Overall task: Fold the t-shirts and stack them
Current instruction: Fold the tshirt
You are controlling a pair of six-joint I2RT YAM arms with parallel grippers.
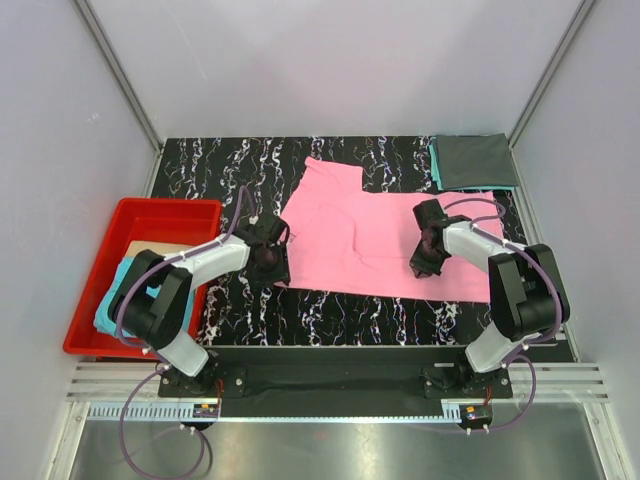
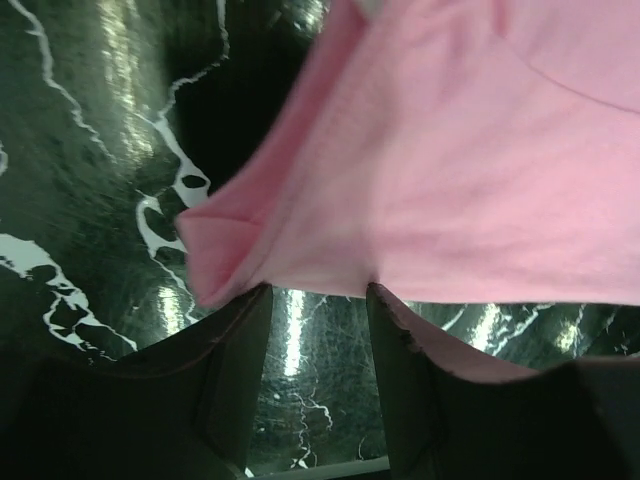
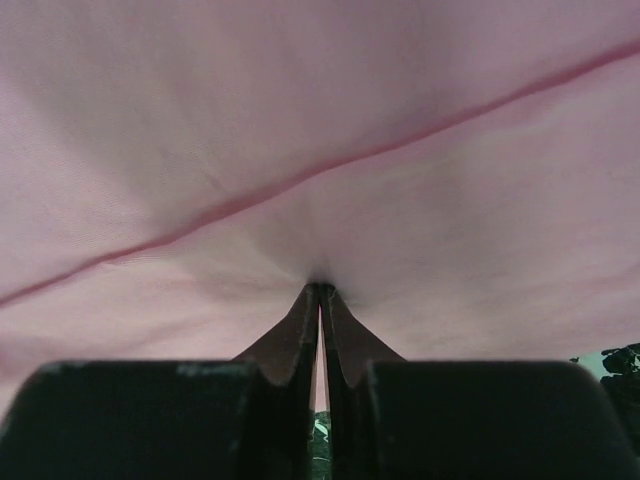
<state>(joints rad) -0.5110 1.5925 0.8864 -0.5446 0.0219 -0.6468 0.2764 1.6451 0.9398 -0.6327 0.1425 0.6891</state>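
Note:
A bright pink t-shirt (image 1: 375, 235) lies spread flat across the black marbled table. My left gripper (image 1: 270, 262) stands open at its left edge. In the left wrist view the two fingertips (image 2: 318, 290) meet the folded pink corner (image 2: 215, 250), with bare table showing between them. My right gripper (image 1: 425, 265) rests on the shirt's right part and is shut on a pinch of pink cloth (image 3: 320, 287), which fills the right wrist view. A folded dark grey t-shirt (image 1: 473, 160) lies on a teal one (image 1: 436, 165) at the back right corner.
A red plastic bin (image 1: 165, 205) stands off the table's left side. It holds a light blue cloth (image 1: 115, 300) and a flat tan piece (image 1: 150, 250). Grey walls and metal posts close in the back and sides.

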